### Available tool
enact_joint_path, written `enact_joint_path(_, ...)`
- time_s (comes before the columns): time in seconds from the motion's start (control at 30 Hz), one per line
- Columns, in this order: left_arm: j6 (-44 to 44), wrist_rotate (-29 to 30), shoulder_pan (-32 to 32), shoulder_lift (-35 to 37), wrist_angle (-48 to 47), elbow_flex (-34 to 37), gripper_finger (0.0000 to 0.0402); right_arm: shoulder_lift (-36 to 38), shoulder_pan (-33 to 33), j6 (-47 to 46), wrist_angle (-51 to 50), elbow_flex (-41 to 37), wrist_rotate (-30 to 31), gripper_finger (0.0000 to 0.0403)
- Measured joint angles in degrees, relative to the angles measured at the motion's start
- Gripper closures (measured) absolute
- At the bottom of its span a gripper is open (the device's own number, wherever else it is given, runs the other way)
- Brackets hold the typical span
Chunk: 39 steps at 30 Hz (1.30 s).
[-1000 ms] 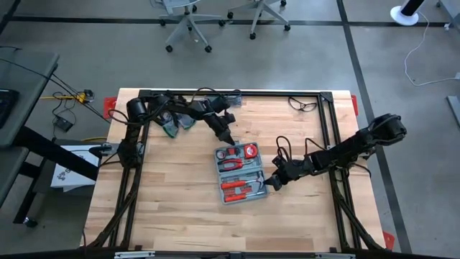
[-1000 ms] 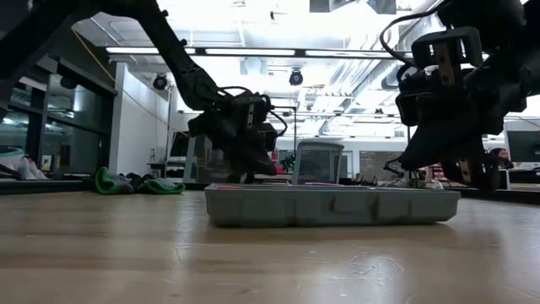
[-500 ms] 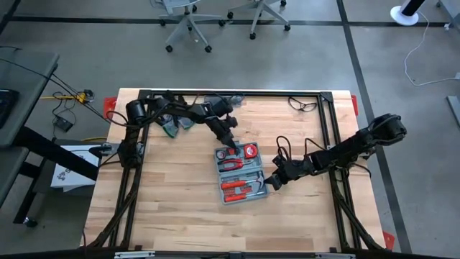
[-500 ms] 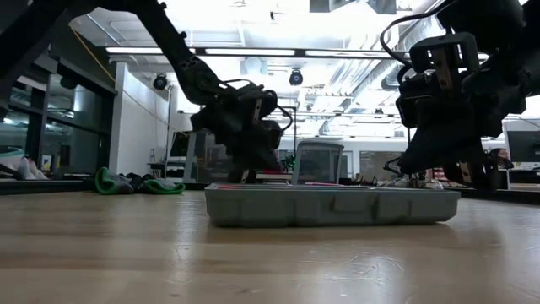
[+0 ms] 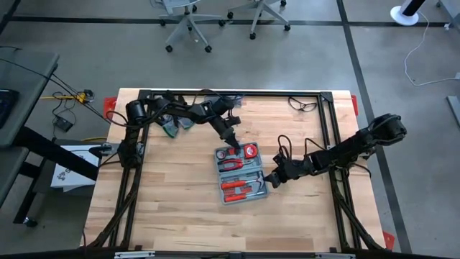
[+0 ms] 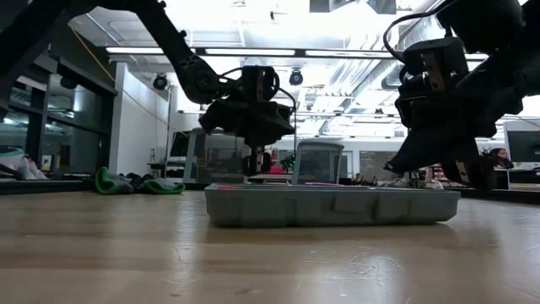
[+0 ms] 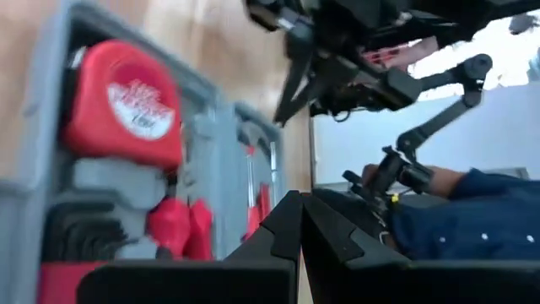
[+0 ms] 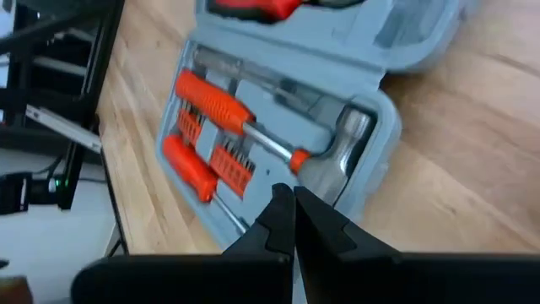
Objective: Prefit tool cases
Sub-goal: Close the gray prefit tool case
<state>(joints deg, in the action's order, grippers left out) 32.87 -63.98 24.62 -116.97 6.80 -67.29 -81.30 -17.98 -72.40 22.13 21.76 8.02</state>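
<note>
With both halves laid flat and open on the pale wooden butcher-block table, the flat blue-grey plastic clamshell tool case sits right of table centre, tilted a little against the table edges. Recesses are filled: round red tape measure in the far half, orange-handled screwdriver and steel-headed hammer in the near half.

Left gripper hangs over the far end of the case, just beside the tape measure recess. Fingers pressed together, tips meeting, nothing between them. From table height it is clearly above the case, air gap visible, no contact.

Right gripper is at the right side of the case, by the hammer end. Fingers also together and empty in the right wrist view, pointing down at the case rim near the hammer head. Cannot tell if the tips touch the plastic; from table height it sits just above the case's right end.

So the case lies between the two grippers, one at its far end and one at its right side, held by neither.

Green-and-dark gloves lie at the far left of the table, well apart from the case. Dark-framed safety glasses at the far right corner. A person's blue sleeve shows beyond the table in the left wrist view.
</note>
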Motion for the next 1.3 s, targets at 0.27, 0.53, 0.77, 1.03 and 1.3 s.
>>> enact_joint_path(0.27,5.51,0.60,3.86,0.00,6.68,0.00,0.0380,0.00,0.00,-0.58,-0.05,0.00,0.78,0.0403)
enact_joint_path(0.53,-0.87,4.99,6.56,0.00,1.27,0.00,0.0268,0.00,0.00,0.68,-0.28,0.00,1.13,0.0403)
enact_joint_path(0.77,-12.26,13.62,6.01,0.00,-8.61,0.00,0.0177,0.00,0.00,0.64,-0.50,0.00,1.13,0.0403)
enact_joint_path(1.03,-17.11,15.95,5.73,0.00,-14.40,0.00,0.0172,0.00,0.00,0.70,-0.71,0.00,1.11,0.0403)
enact_joint_path(1.3,-20.18,15.48,3.31,-1.93,-15.07,-0.13,0.0172,0.00,0.00,0.42,-2.21,0.00,1.11,0.0403)
